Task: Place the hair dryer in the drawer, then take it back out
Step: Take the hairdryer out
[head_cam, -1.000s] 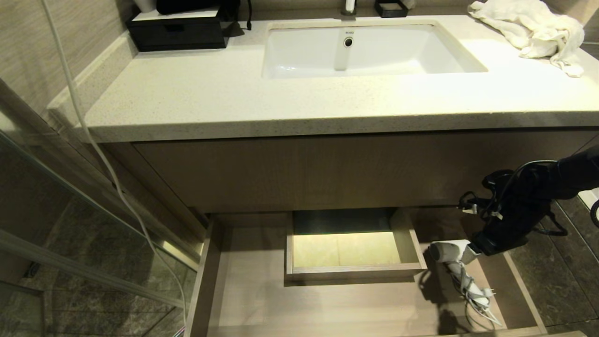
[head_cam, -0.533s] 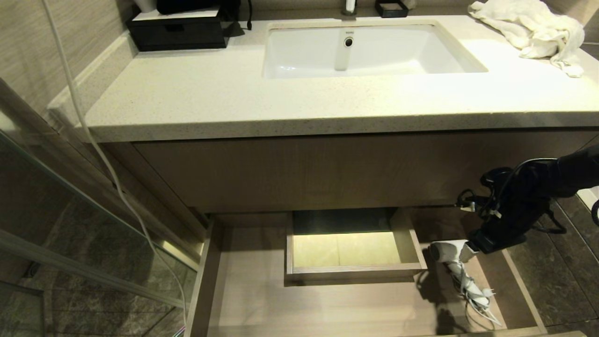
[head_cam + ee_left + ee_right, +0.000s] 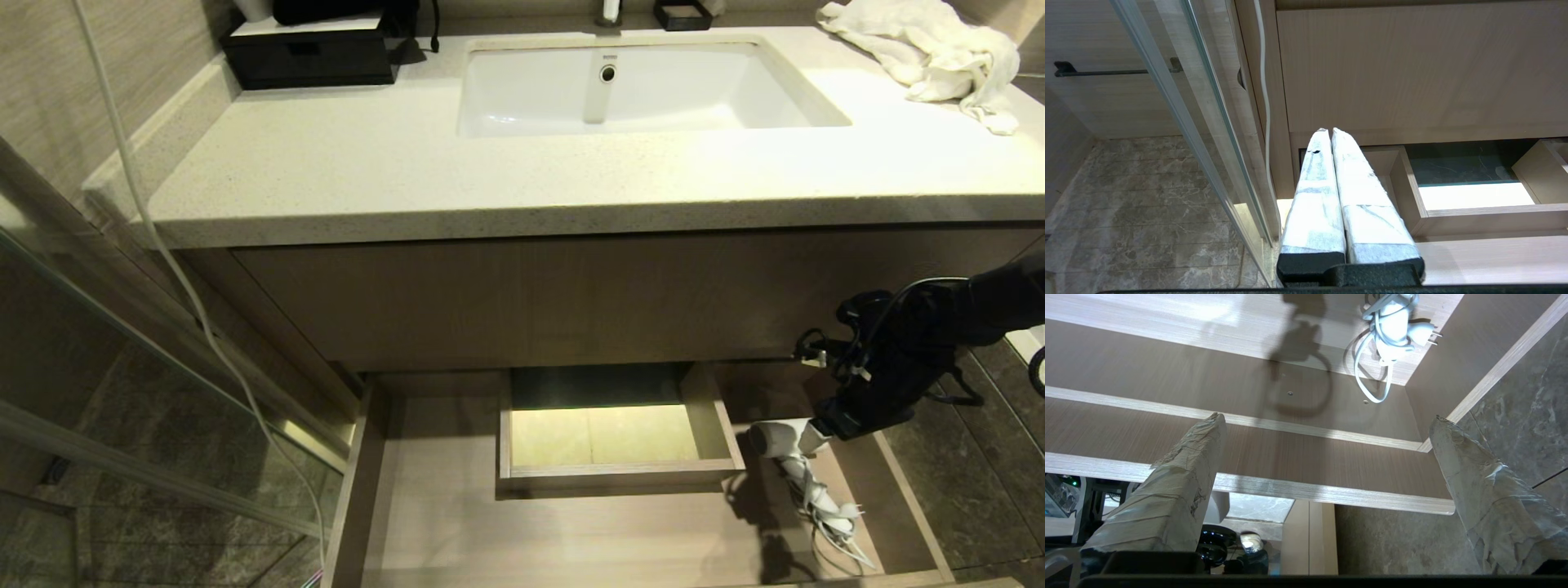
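Sitting at the handover between the two halves of the task, by the look of it: the small white hair dryer with the dark round mouth and cord wound on its handle [image 3: 796, 461] lies on the floor of the wide, shallow light-brown wood-grain drawer [image 3: 457, 531], lower right of the head frame, just beside the boxed rear notch [image 3: 612, 478]. The right gripper [image 3: 1327, 428], on the black arm [image 3: 906, 359] entering from the right edge, hangs right at the dryer's barrel end with its taped fingers [image 3: 1180, 473] spread wide and nothing between them; the right wrist view shows only the corded handle and plug [image 3: 1392, 330] at top, outside the gap. Contact with the barrel cannot be told from the head frame. So the put-in step reads as done, take-out not yet begun. Next move calls for bringing the open jaws over the short fat barrel or the handle above the cord wrap, closing, then lifting clear of the drawer's right wall [image 3: 910, 498]; the loose cord loop could snag. The left gripper [image 3: 1331, 132] is parked at the drawer's left end, fingers pressed together, empty.
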Available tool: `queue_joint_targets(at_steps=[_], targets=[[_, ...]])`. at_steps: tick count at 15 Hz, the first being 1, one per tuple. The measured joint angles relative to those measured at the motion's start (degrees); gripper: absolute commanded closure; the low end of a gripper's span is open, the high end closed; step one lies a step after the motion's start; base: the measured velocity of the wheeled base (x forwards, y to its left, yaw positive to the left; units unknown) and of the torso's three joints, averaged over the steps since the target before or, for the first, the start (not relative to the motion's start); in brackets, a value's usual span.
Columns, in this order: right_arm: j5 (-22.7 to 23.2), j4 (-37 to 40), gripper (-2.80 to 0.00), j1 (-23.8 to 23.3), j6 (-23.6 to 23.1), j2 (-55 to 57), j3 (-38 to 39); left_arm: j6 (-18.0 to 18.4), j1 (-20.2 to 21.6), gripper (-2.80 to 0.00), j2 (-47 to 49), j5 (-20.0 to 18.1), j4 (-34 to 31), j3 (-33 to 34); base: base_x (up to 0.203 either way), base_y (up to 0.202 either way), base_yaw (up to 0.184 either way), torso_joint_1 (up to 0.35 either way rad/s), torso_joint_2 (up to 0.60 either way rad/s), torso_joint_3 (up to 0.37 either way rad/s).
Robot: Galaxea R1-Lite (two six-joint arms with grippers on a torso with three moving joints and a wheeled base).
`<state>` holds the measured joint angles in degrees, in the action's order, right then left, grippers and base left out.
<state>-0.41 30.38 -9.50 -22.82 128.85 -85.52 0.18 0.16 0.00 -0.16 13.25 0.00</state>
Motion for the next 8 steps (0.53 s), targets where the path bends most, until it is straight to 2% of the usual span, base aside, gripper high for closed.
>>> queue_joint_targets(at_steps=[8], targets=[[0.01, -1.58, -2.80, 0.10, 0.02, 0.04, 1.73, -0.40, 0.00, 0.00, 0.00, 0.06, 0.02, 0.00, 0.000, 0.000, 0.000, 0.000, 0.00, -0.004]])
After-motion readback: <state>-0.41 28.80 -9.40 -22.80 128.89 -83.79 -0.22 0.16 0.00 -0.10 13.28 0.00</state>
